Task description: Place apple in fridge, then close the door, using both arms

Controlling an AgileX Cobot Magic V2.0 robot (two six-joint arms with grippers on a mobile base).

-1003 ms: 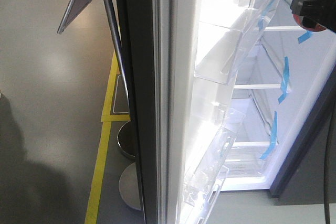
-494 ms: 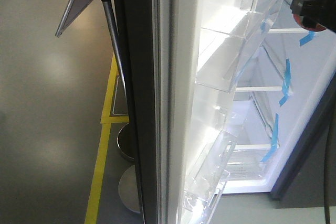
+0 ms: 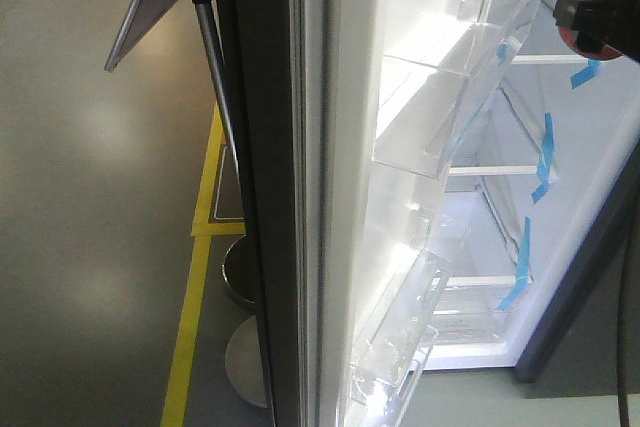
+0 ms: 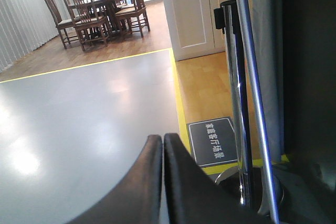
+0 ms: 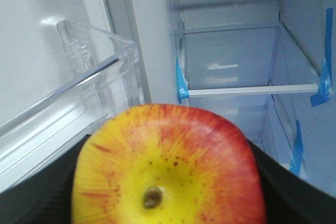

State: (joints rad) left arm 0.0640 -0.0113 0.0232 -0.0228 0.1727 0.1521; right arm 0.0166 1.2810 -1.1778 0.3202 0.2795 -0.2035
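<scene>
Right wrist view shows the apple (image 5: 168,166) up close. It is red and yellow, and its little stem dimple faces the camera. The right hand (image 3: 603,19) grips the apple, with black fingers (image 5: 294,195) on both sides of it. The apple is up in the air in front of the open fridge (image 5: 236,40), not on a shelf yet. Behind it are a clear shelf (image 5: 252,91) and strips of blue tape (image 5: 181,85). The door (image 3: 300,197) stands open, and its clear bins (image 3: 430,117) are beside the apple. The left hand (image 4: 162,140) is closed with nothing in it. It hangs over the grey floor (image 4: 79,119), near a shiny pole (image 4: 247,77).
</scene>
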